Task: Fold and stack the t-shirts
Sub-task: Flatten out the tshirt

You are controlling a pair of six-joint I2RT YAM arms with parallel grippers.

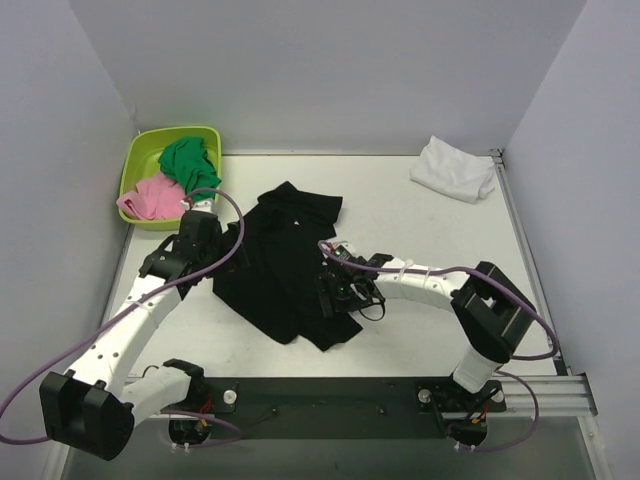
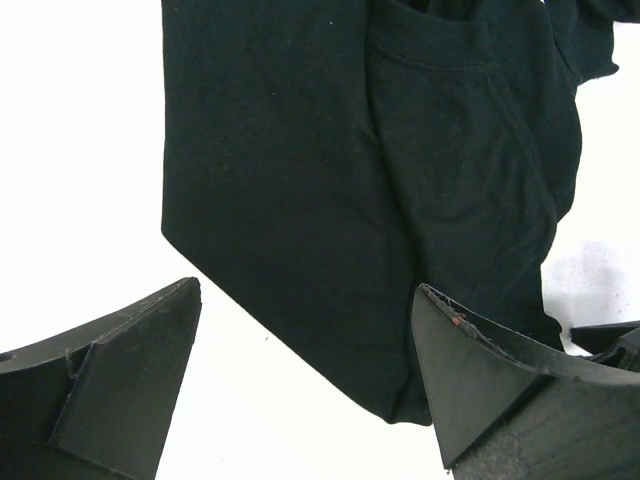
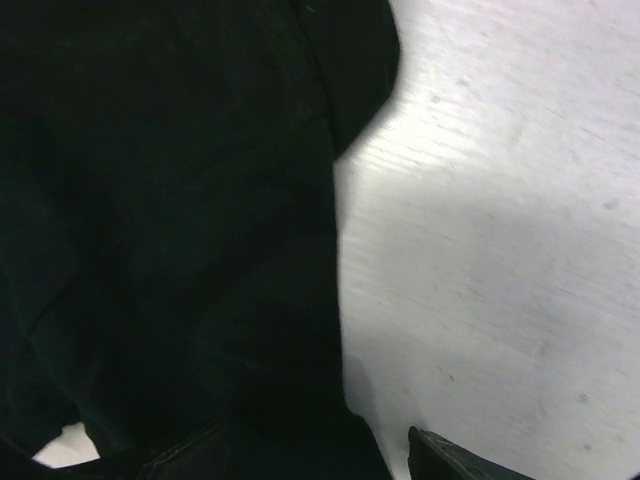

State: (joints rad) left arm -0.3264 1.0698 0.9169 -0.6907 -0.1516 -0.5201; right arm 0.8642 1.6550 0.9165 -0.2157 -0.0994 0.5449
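Observation:
The black t-shirt (image 1: 285,262) lies crumpled and partly doubled over in the middle of the table. My left gripper (image 1: 207,238) hovers at its left side, open wide. In the left wrist view a lower corner of the black t-shirt (image 2: 330,200) reaches in between the fingers (image 2: 490,370), and nothing is held. My right gripper (image 1: 336,286) rests on the shirt's right part. In the right wrist view the black t-shirt (image 3: 170,230) fills the left side. Both fingertips show at the bottom edge. The white t-shirt (image 1: 455,168) lies folded at the back right.
A lime-green tub (image 1: 140,160) at the back left holds green cloth (image 1: 190,160) and pink cloth (image 1: 150,197). White walls close in the table on the left, back and right. A metal rail (image 1: 530,250) runs along the right edge.

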